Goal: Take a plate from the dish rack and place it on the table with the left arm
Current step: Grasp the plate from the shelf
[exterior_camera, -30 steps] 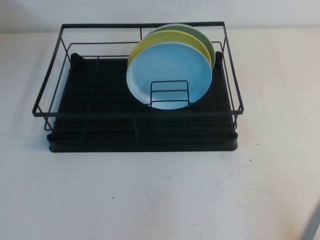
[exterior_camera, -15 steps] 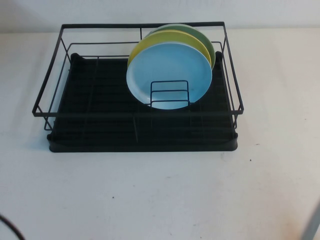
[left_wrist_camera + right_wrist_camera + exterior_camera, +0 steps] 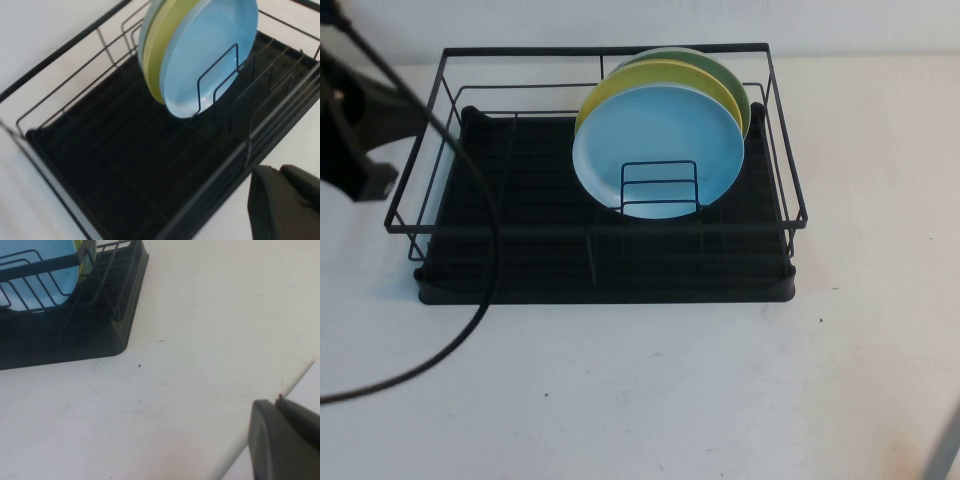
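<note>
Left end effector just outside the dish rack, off its left side, with nothing between it and the wire frame; released or clenched, impossible to tell. Left arm dark and raised beside the rack's far left corner, with a black cable looping down across the rack's left end and out over the tabletop.

Right end effector well apart from the rack, off its right near corner, over bare tabletop close to the edge; grip state likewise impossible to tell.

Light blue plate upright on edge in the rack's right half, facing the near side, lower rim behind the small wire holder. Directly behind it, a yellow plate, and behind that a green plate, all three stacked close and leaning the same way. Nothing gripped by either arm.
</note>
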